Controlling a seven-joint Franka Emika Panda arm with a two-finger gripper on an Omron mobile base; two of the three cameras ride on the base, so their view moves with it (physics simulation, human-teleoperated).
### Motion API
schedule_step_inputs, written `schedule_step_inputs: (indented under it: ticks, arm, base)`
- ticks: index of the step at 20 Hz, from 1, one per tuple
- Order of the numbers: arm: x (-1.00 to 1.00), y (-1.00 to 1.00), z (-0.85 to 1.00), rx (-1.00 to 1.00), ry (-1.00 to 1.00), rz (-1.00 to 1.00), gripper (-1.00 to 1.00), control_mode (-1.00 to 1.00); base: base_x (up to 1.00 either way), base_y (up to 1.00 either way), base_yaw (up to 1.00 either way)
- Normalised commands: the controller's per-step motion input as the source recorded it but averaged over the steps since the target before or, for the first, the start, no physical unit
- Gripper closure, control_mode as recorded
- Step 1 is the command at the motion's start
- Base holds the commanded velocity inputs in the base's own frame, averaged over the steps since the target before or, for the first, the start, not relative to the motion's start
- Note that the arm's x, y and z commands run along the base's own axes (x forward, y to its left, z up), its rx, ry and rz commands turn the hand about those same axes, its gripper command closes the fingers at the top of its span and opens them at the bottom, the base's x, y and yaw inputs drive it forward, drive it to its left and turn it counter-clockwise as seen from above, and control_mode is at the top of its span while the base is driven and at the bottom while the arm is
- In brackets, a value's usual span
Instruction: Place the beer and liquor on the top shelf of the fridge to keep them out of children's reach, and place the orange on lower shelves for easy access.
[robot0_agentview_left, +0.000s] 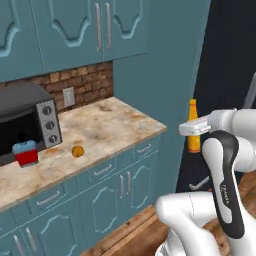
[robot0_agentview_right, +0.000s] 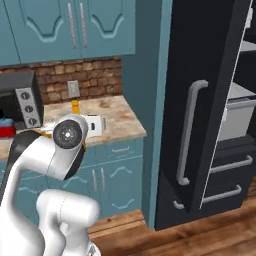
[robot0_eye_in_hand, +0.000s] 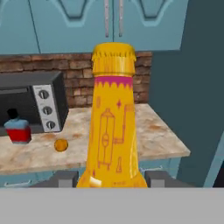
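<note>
My gripper (robot0_eye_in_hand: 111, 180) is shut on the beer (robot0_eye_in_hand: 112, 122), a slim amber bottle with a yellowish cap, held upright in the air off the counter's right end. From the left base the beer (robot0_agentview_left: 193, 129) hangs in the gripper (robot0_agentview_left: 196, 128) before the dark fridge (robot0_agentview_left: 232, 55). The squat red and blue liquor (robot0_agentview_left: 25, 153) stands on the counter in front of the oven, and the orange (robot0_agentview_left: 77, 151) lies a little to its right. The fridge (robot0_agentview_right: 200, 115) stands open, and a grey shelf (robot0_agentview_right: 248, 47) shows high at its right edge.
A black countertop oven (robot0_agentview_left: 27, 120) sits at the counter's (robot0_agentview_left: 110, 125) left against the brick wall. Teal cabinets hang above and stand below. A tall teal panel (robot0_agentview_right: 152, 100) separates the counter from the fridge. A grey drawer (robot0_agentview_right: 239, 118) sits inside the fridge.
</note>
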Motion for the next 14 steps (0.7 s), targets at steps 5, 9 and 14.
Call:
schedule_step_inputs:
  ticks: [5, 9, 14]
  arm:
    - [0.00, 0.00, 0.00, 0.00, 0.00, 0.00, 1.00, 1.00]
    - [0.00, 0.00, 0.00, 0.00, 0.00, 0.00, 1.00, 1.00]
    - [0.00, 0.00, 0.00, 0.00, 0.00, 0.00, 1.00, 1.00]
  base:
    - [-0.06, -0.49, -0.59]
    - [0.04, -0.84, -0.48]
    - [0.26, -0.87, -0.41]
